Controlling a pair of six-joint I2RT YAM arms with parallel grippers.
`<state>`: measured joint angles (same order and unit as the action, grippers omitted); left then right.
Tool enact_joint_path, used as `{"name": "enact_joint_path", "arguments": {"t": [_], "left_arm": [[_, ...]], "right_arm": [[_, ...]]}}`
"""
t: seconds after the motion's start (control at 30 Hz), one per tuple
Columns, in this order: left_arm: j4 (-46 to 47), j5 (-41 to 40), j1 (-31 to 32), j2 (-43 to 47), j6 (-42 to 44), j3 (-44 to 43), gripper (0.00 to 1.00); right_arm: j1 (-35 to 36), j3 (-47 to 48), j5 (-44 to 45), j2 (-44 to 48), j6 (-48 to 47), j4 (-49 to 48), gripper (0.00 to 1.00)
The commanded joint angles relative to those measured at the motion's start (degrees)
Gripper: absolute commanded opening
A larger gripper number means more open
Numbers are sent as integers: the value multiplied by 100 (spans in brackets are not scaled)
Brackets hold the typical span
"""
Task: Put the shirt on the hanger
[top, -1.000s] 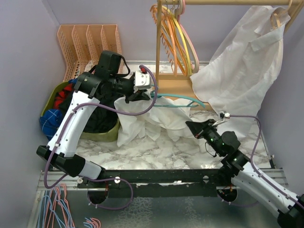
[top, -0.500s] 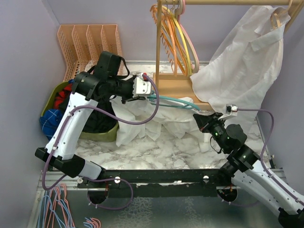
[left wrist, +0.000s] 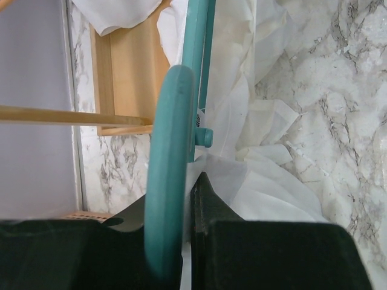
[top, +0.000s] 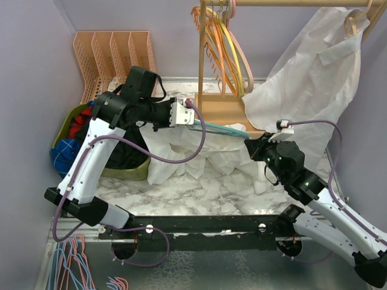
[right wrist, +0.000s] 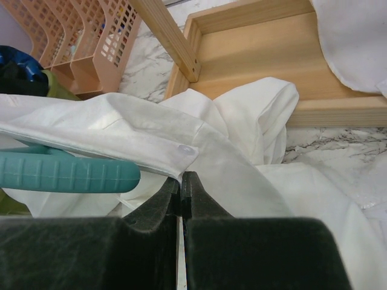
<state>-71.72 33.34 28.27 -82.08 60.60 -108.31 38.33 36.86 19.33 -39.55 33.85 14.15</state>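
Now both arms have kept their grip over the last second. The right tool point(top: 253, 147) has risen from low over the worktop point(top: 205, 193) to just beside the right tip of the hanger point(top: 221, 128), taking a fold of the shirt point(top: 199, 157) up with it. The left tool point(top: 190, 121) has kept the hanger about where it was.

The left tool is clamped on the hanger near its neck, with the teal bar between its fingers in the left wrist view. The right tool's jaws are pressed together on a thin edge of the shirt near a small button. In its own view, the ribbed teal end sits just under that lifted layer of cloth.

The hanger is held off the worktop, pointing toward the right arm, and most of its length is uncovered. The rest of the shirt lies bunched on the marble below and between the 2 arms.

This looks like threading 1 hanger arm into the shirt. The task seems partly done, since the far shoulder is not visibly seated.
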Motion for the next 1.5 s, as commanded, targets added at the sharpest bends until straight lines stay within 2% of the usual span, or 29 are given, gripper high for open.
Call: {"name": "enact_joint_path", "arguments": {"t": [0.0,0.1,0.23,0.43,0.6,0.77,0.9,1.03,1.17,1.37,1.47], "left_arm": [[-167,-353,-102,273,217,-258,0],[-148,-636,-80,308,353,-107,0],[34,-1553,49,392,514,189,0],[379,-2052,159,459,462,498,0],[834,-2334,273,474,117,718,0],[1092,-3025,527,504,126,1023,0],[1125,-3237,635,501,129,1240,0],[1137,-3181,706,494,32,1316,0],[1229,-2672,730,466,-320,1288,0],[1475,-1555,716,428,-1039,1297,0],[1666,-1045,691,388,-1426,1357,0]], "right_arm": [[-80,207,760,-232,-459,633,1],[-80,331,742,-350,-462,670,1],[-80,440,678,-387,-605,673,1],[-80,719,470,-641,-879,941,1],[-80,1139,-132,-931,-934,1308,1],[-80,1871,-692,-1354,-697,2015,1],[-80,2305,-1102,-1422,-586,2151,1],[-80,2623,-1486,-1476,-527,2034,1],[-80,2569,-2185,-1613,-356,1567,1],[-80,1485,-3035,-1443,309,57,1],[-47,1244,-3528,-1578,626,-645,1]]}}
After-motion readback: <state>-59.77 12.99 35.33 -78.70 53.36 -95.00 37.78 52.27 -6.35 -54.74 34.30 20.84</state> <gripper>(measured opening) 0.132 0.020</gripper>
